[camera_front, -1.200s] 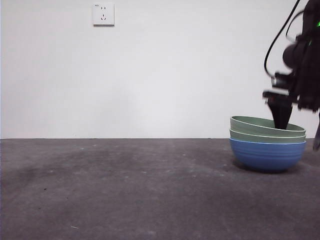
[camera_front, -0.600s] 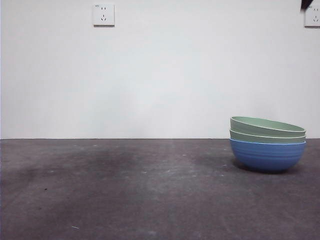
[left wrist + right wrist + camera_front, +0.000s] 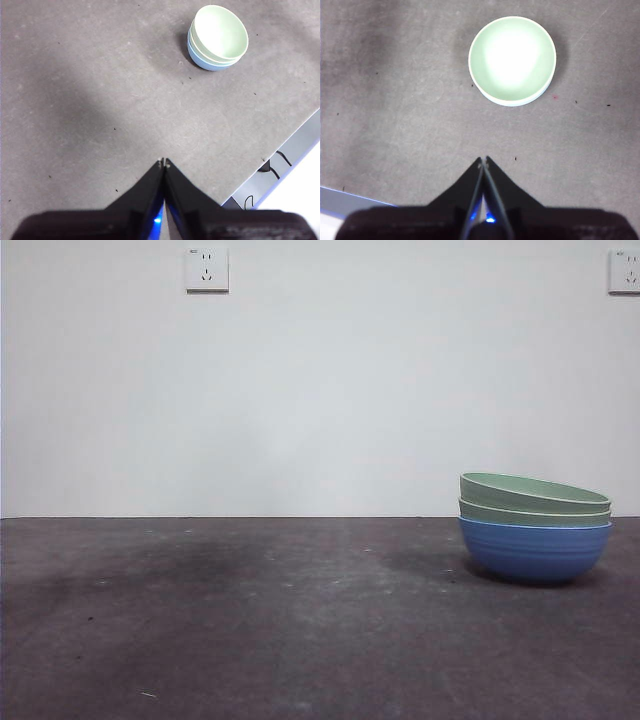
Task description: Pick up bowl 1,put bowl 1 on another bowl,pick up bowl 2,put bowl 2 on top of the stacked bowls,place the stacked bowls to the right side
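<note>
Left gripper high above the table, jaws closed on nothing; right gripper likewise closed and empty, raised and drawn back from the stacked bowls; stack sits far right on table, two pale green bowls nested in another bowl, blue; top green bowl tilted.

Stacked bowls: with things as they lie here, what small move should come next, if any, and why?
Probably none beyond keeping both arms parked. The stacked bowls sit on the table at the right of the front view, two pale green bowls nested in the blue one. The left gripper and the right gripper are shut, empty and well clear, so the task looks finished.
</note>
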{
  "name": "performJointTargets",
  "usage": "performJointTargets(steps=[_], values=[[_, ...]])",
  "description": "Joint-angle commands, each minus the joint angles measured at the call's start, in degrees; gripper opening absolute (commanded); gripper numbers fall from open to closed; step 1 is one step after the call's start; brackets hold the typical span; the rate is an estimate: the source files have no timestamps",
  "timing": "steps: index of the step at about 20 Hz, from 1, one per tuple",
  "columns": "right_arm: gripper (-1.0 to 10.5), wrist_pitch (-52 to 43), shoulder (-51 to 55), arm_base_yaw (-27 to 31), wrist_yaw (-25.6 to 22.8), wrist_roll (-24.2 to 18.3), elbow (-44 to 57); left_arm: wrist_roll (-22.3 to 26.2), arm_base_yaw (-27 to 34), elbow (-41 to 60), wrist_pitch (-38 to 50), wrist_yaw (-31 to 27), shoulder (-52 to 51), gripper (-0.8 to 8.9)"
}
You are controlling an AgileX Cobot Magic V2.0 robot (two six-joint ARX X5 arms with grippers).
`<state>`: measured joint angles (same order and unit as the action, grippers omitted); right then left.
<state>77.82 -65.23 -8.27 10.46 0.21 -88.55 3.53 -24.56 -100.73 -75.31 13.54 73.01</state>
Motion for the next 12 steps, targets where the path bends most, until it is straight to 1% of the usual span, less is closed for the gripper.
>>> performJointTargets(steps=[1,6,7,8,9,11,12], values=[[0.0,0.9,0.0,0.0,-0.3,0.3,0.3,0.8,-0.2,0.1,0.9,0.2,0.0,-0.04],[0.0,0.9,0.0,0.0,-0.3,0.3,0.3,0.8,-0.2,0.1,1.1,0.1,0.0,-0.04],[0.0,0.9,0.0,0.0,-0.3,0.3,0.3,1.5,-0.2,0.1,1.1,-0.6,0.0,-0.05],[0.0,0.9,0.0,0.0,-0.3,0.3,0.3,4.4,-0.1,0.1,1.5,-6.0,0.0,-0.04],[0.0,0.9,0.0,0.0,-0.3,0.3,0.3,4.6,-0.1,0.1,1.7,-12.3,0.0,-0.04],[0.0,0.8,0.0,0.0,-0.3,0.3,0.3,4.0,0.8,0.1,1.6,-19.5,-0.2,-0.04],[0.0,0.8,0.0,0.0,-0.3,0.3,0.3,3.8,1.5,0.1,1.6,-20.5,-0.7,-0.03]])
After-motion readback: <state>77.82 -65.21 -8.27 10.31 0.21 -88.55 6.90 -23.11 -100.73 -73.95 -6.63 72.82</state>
